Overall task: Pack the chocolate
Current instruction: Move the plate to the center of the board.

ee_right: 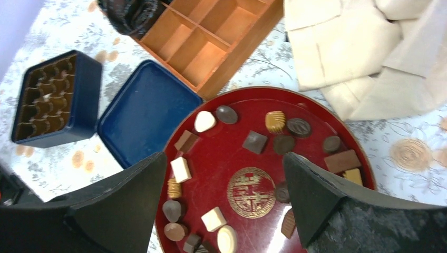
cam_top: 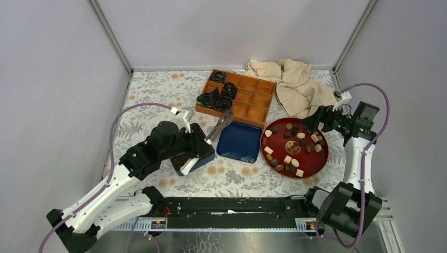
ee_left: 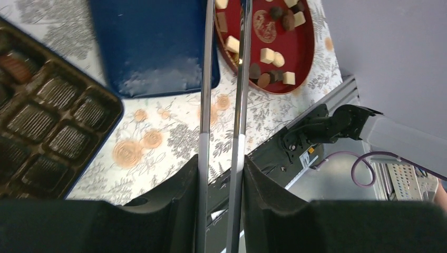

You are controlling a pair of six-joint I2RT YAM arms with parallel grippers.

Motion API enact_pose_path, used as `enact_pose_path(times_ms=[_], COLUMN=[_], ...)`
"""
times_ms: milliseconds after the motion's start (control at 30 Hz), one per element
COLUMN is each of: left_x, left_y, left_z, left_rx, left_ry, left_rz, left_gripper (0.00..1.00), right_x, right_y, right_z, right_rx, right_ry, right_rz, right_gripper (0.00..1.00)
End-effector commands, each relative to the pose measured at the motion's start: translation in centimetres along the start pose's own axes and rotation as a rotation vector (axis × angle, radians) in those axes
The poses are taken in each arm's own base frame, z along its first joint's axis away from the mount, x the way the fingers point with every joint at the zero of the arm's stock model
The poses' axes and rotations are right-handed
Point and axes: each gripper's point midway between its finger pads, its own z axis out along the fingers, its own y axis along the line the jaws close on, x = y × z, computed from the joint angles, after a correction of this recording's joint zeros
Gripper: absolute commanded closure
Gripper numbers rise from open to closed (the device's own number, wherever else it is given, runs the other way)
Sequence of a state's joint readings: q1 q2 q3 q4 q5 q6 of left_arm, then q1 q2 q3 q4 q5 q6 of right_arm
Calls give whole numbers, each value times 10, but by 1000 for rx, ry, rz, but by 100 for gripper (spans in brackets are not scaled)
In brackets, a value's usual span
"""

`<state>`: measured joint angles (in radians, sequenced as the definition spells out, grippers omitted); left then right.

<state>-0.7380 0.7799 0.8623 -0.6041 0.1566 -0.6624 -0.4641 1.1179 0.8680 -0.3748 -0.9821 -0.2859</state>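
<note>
Gripping a pair of metal tongs (ee_left: pixel 241 79), the left gripper (ee_left: pixel 221 174) has its fingers (ee_left: pixel 184 200) pressed in on both sides of the handles. The two blades stand a little apart as they run forward. From above, the tongs angle away from the arm, with their tips near the front edge of the wooden divided box (cam_top: pixel 248 100) and just off the far corner of the blue lid (cam_top: pixel 240 141). Nothing shows between the blades.

Right under that arm sits the blue box (ee_right: pixel 87 79), with its brown pocketed tray (ee_left: pixel 52 121) facing up. The lid lies flat beside it, between the box and the red plate (cam_top: pixel 322 158).

And there's the chocolate (ee_right: pixel 255 141): dark, mid-brown and cream pieces scattered loose across the red plate around its gold emblem (ee_right: pixel 251 192).

Over on the right, the right gripper (ee_right: pixel 224 163) hangs above the plate with its fingers (ee_right: pixel 132 200) spread wide, touching nothing. Pieces show on the plate in the gap below them.

At the back, black crumpled paper cups (cam_top: pixel 221 97) sit bunched in the left compartments of the wooden box. A beige cloth (cam_top: pixel 295 84) lies heaped behind the plate in the far right corner of the flowered table (cam_top: pixel 158 95).
</note>
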Motion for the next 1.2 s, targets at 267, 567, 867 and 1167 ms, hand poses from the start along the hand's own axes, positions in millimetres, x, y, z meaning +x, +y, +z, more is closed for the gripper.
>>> enact_pose_path(times_ms=[267,567,867,1167], left_x=[16,53,61,63], left_y=[-62,-64,-53,-45], left_z=[49,82,86,84], left_rx=[208,201,167,148], left_ry=[-43,49,60,60], left_rz=[182,244,286,307], left_gripper=[63,63,63,63], right_x=[23,66,69,64], right_y=[-56,-87,-131,-159], right_z=[-14,-24,-23,1], right_rx=[291,371,354,254], right_ry=[104,310,419,454], right_rz=[-135,-112,-120,-112], right_gripper=[10,16,52,59])
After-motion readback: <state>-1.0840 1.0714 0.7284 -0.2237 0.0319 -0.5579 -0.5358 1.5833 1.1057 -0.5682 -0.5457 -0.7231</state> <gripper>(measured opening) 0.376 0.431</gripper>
